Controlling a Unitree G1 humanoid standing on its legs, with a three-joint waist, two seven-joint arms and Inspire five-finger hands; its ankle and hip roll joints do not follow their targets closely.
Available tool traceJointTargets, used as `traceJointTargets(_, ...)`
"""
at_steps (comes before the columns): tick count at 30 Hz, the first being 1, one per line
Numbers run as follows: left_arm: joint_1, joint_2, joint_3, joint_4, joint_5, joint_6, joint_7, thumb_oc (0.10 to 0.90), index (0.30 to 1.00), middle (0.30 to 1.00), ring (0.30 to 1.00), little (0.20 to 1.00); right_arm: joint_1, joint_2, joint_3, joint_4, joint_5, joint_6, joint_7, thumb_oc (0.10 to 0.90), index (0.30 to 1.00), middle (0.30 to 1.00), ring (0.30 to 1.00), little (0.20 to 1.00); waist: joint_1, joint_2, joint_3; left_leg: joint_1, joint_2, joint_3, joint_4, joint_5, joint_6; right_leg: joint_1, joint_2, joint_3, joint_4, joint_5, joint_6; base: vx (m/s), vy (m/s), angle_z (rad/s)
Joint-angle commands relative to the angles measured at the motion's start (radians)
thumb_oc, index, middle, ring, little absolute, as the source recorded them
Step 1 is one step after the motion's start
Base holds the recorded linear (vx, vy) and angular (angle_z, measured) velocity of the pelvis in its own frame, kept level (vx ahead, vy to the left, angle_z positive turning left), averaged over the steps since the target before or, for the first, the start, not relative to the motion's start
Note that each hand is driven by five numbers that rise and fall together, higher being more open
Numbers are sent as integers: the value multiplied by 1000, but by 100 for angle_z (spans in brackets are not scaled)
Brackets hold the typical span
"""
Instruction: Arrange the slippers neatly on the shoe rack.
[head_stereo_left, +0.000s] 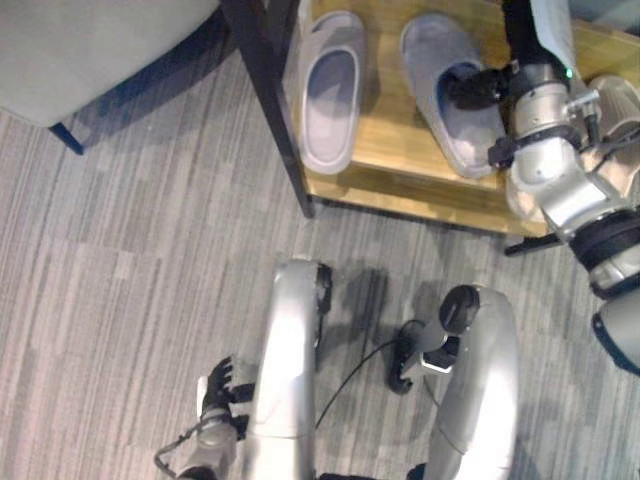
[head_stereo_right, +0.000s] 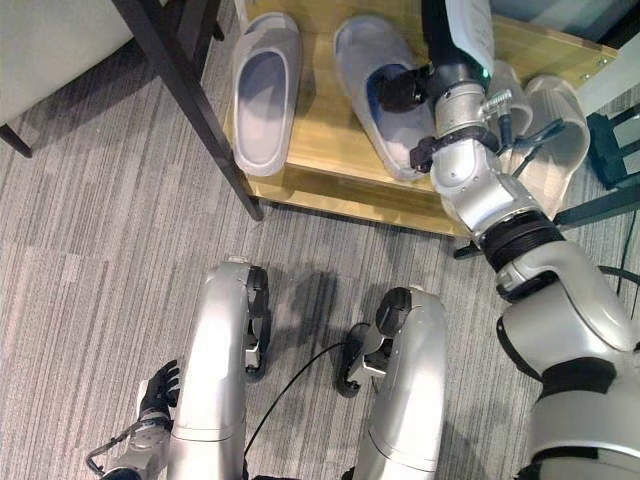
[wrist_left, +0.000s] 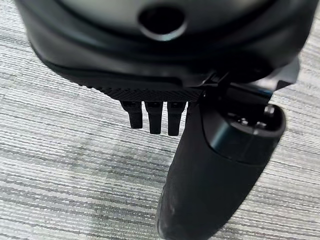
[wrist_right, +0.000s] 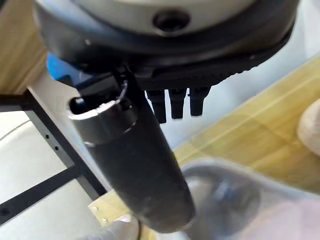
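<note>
Two grey slippers lie side by side on the wooden rack shelf (head_stereo_left: 400, 175), toes pointing away from me: the left slipper (head_stereo_left: 330, 90) and the right slipper (head_stereo_left: 447, 110). My right hand (head_stereo_right: 400, 88) is over the right slipper's opening, at its upper band. In the right wrist view its fingers (wrist_right: 176, 102) and thumb (wrist_right: 135, 165) are straight, with the grey slipper (wrist_right: 240, 200) just past the thumb; the hand holds nothing. My left hand (head_stereo_left: 225, 385) hangs low over the carpet, and its fingers (wrist_left: 152, 117) are straight and hold nothing.
A pale pair of slippers (head_stereo_right: 555, 120) sits on the same shelf to the right, partly behind my right arm. The rack's black post (head_stereo_left: 270, 100) slants down at the shelf's left end. A grey chair (head_stereo_left: 90, 50) stands to the far left on the striped carpet.
</note>
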Motion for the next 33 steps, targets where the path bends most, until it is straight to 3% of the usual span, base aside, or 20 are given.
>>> traceJointTargets(1, 72, 34, -33, 30, -30, -11, -19, 800, 900, 900, 900, 900, -166, -103, -38, -112, 46, -58, -15, 800, 900, 900, 900, 900, 33, -30, -20, 69, -18, -41, 39, -164, 49, 29, -17, 21, 3, -82, -38, 0, 0, 0)
traceJointTargets(2, 78, 23, -39, 33, -20, 3, -53, 800, 900, 900, 900, 900, -152, -177, -29, -189, 43, -53, 26, 800, 900, 900, 900, 900, 25, -39, -20, 69, -14, -41, 38, -167, 46, 29, -18, 19, 3, -82, -38, 0, 0, 0)
traceJointTargets(15, 82, 9, -20, 26, -1, 26, -104, 800, 900, 900, 900, 900, -16, -320, -139, -394, 97, -77, 93, 800, 900, 900, 900, 900, 5, -47, -20, 69, -12, -37, 40, -170, 44, 29, -17, 18, 3, -87, -35, 0, 0, 0)
traceJointTargets(18, 78, 11, -11, 26, 7, 26, -98, 800, 900, 900, 900, 900, 18, -335, -154, -424, 60, -68, 94, 800, 900, 900, 900, 900, 4, -47, -20, 69, -12, -37, 39, -170, 44, 29, -16, 20, 2, -87, -35, 0, 0, 0)
traceJointTargets(23, 67, -3, 17, 22, 26, 22, -79, 800, 900, 900, 900, 900, 228, -316, -356, -573, -49, -80, 12, 800, 900, 900, 900, 900, -13, -49, -20, 69, -13, -32, 36, -168, 47, 29, -13, 18, 0, -90, -34, 0, 0, 0)
traceJointTargets(27, 66, -12, 32, 8, 53, 17, -56, 800, 900, 900, 900, 900, 413, -252, -547, -707, -189, -77, -89, 800, 900, 900, 900, 900, -27, -52, -20, 69, -16, -27, 39, -170, 50, 29, -11, 19, -2, -90, -31, 0, 0, 0)
traceJointTargets(28, 67, -16, 39, 5, 69, 19, -44, 800, 900, 900, 900, 900, 518, -208, -646, -778, -238, -84, -129, 800, 900, 900, 900, 900, -34, -58, -20, 69, -17, -24, 41, -171, 51, 29, -8, 20, -2, -89, -30, 0, 0, 0)
traceJointTargets(33, 71, -29, 40, 4, 102, 16, -24, 800, 900, 900, 900, 900, 718, -101, -760, -905, -297, -97, -142, 800, 900, 900, 900, 900, -44, -71, -20, 69, -21, -16, 40, -171, 53, 29, -4, 22, -2, -90, -31, 0, 0, 0)
